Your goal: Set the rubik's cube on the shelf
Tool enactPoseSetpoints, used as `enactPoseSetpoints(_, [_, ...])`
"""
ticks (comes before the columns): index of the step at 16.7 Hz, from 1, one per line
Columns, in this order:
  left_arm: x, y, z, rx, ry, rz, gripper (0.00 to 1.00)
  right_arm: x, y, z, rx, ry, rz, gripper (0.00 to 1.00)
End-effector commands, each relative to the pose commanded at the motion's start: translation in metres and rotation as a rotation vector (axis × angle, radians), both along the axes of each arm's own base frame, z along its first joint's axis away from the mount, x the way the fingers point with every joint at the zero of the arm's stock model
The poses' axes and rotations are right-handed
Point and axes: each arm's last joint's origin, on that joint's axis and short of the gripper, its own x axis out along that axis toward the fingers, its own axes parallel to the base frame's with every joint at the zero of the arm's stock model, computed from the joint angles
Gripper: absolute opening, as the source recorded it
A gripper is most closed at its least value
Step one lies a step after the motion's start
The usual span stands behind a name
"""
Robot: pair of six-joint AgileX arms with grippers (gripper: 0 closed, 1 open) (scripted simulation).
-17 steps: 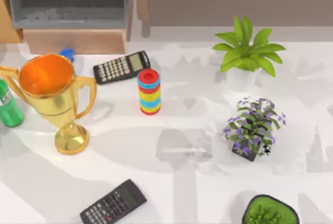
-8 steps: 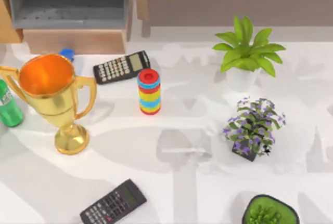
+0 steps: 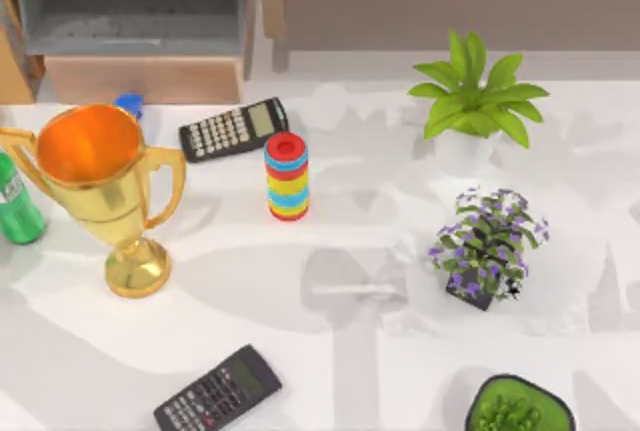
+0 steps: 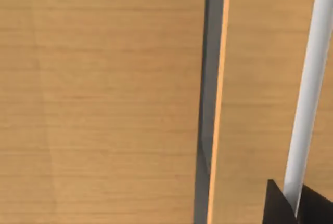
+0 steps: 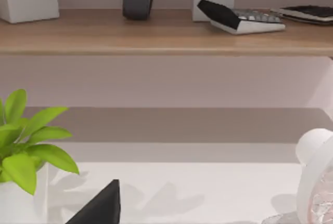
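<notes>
Two grippers, neither's grip can I tell: my left finger tip [image 4: 281, 206] close against wood panelling, my right finger tip [image 5: 101, 208] facing the shelf [image 5: 156, 34].

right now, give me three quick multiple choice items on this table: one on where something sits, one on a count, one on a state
1. The ring stack stands nearest:
A. the upper calculator
B. the purple-flowered plant
C. the green bottle

2. Calculators on the table in the top view:
A. one
B. two
C. three

3. The gold trophy is:
A. tipped over
B. upside down
C. upright

Answers:
1. A, it lies just beyond the stack.
2. B, the second is the lower calculator.
3. C, its orange-lined cup opens upward over its base.
</notes>
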Motion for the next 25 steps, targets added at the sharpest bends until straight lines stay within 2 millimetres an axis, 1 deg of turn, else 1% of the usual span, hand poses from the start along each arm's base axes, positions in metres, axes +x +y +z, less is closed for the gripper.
enactPoseSetpoints(2, [-0.018,-0.001,0.000,0.000,0.001,-0.002,0.00,0.000,0.000,0.000,0.000,0.000,0.000,1.00])
enactPoseSetpoints(3, [-0.023,-0.001,0.001,0.002,-0.003,-0.002,0.00,0.000,0.000,0.000,0.000,0.000,0.000,1.00])
enactPoseSetpoints(5, [-0.027,0.000,0.002,0.004,-0.007,-0.003,0.00,0.000,0.000,0.000,0.000,0.000,0.000,1.00])
enactPoseSetpoints(9, [-0.026,-0.001,0.000,0.002,-0.002,-0.002,0.00,0.000,0.000,0.000,0.000,0.000,0.000,1.00])
enactPoseSetpoints(10, [-0.030,0.000,0.001,0.004,-0.006,0.000,0.00,0.000,0.000,0.000,0.000,0.000,0.000,1.00])
enactPoseSetpoints(12, [-0.045,0.001,0.001,0.003,-0.005,-0.002,0.00,0.000,0.000,0.000,0.000,0.000,0.000,1.00])
enactPoseSetpoints(15, [-0.075,0.000,-0.002,-0.004,0.008,-0.004,0.00,0.000,0.000,0.000,0.000,0.000,0.000,1.00])
enactPoseSetpoints(17, [-0.087,0.000,-0.001,0.000,0.001,-0.003,0.00,0.000,0.000,0.000,0.000,0.000,0.000,1.00])
enactPoseSetpoints(22, [-0.088,0.000,-0.001,0.002,0.000,-0.003,0.00,0.000,0.000,0.000,0.000,0.000,0.000,1.00])
enactPoseSetpoints(23, [-0.093,0.001,-0.001,0.004,-0.001,0.000,0.00,0.000,0.000,0.000,0.000,0.000,0.000,1.00])
enactPoseSetpoints(25, [-0.108,0.003,-0.001,0.004,-0.001,0.001,0.00,0.000,0.000,0.000,0.000,0.000,0.000,1.00])
